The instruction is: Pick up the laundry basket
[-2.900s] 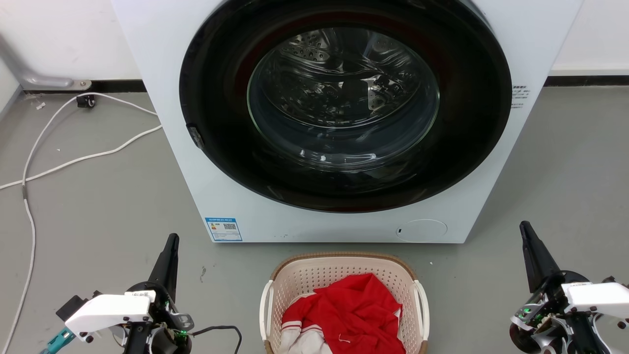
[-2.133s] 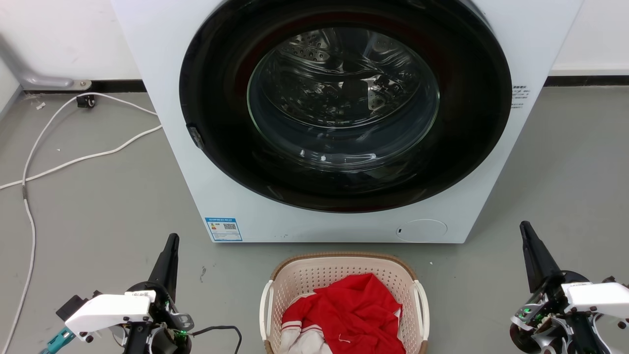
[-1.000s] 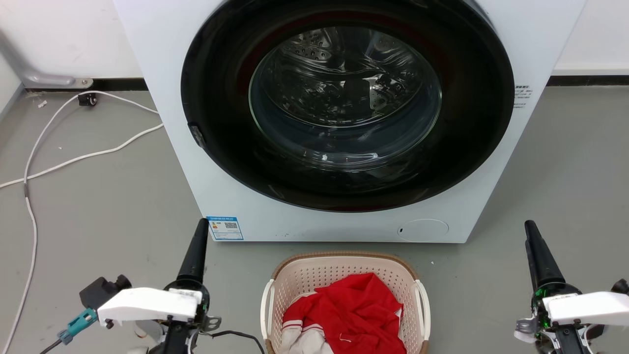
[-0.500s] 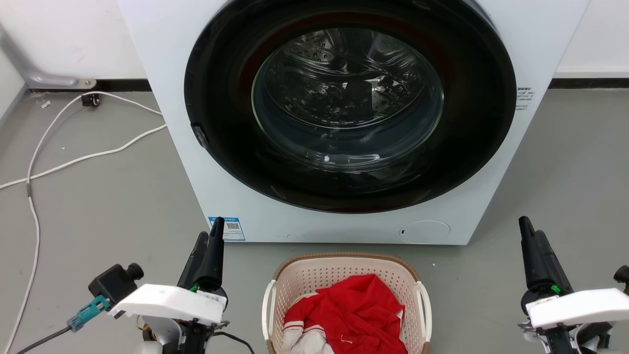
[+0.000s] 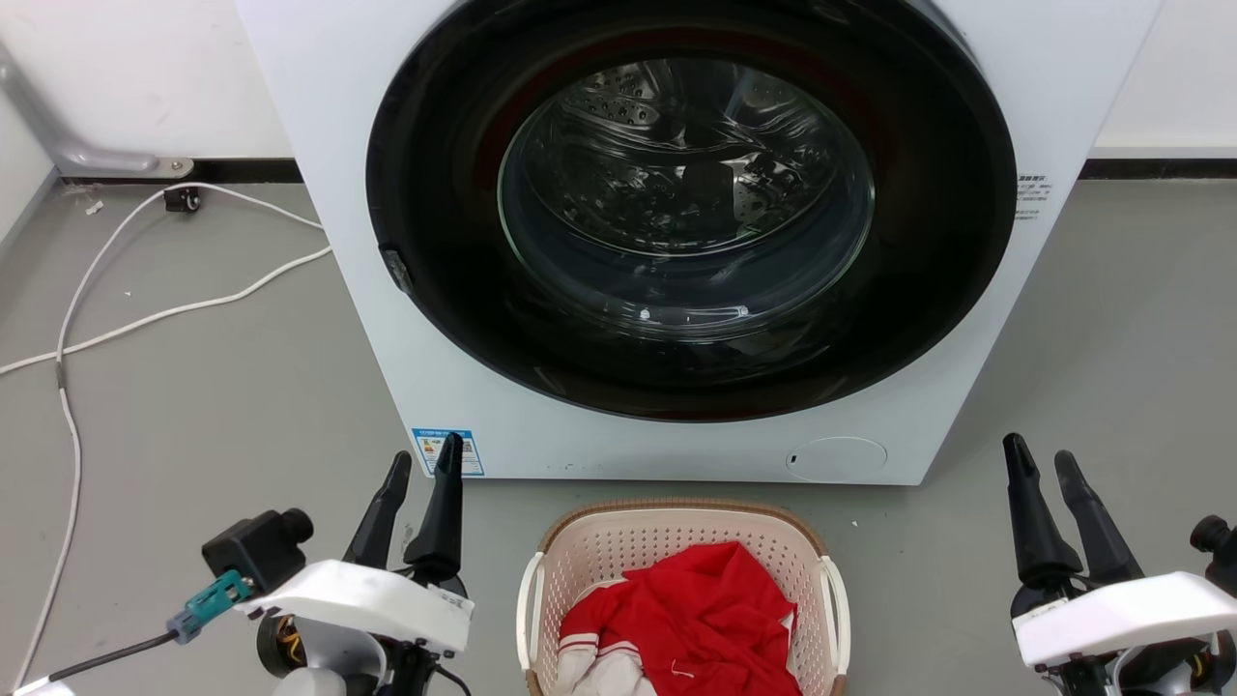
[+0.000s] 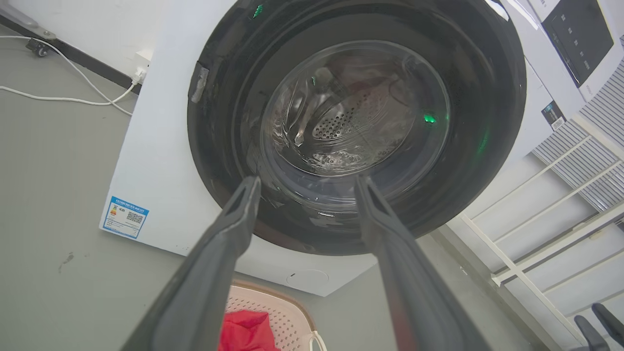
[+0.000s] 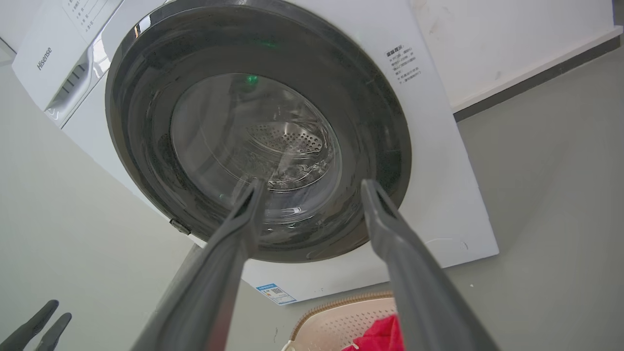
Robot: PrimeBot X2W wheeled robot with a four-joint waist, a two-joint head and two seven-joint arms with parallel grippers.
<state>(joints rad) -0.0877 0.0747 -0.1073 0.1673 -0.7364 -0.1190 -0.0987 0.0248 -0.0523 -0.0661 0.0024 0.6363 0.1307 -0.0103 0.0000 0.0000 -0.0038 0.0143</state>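
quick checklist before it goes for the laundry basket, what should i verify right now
1. Left gripper open: ok, fingers apart.
2. Right gripper open: ok, fingers apart.
3. Grippers at the white loop handles: not ok, each hangs out to its side of the laundry basket, apart from it.
4. Basket free of the washer: ok, a strip of floor shows between them.
5. Red garment inside the rim: cannot tell, the head view cuts off the basket's near end.
6. White cable away from the path: ok, it lies on the floor far to the left.
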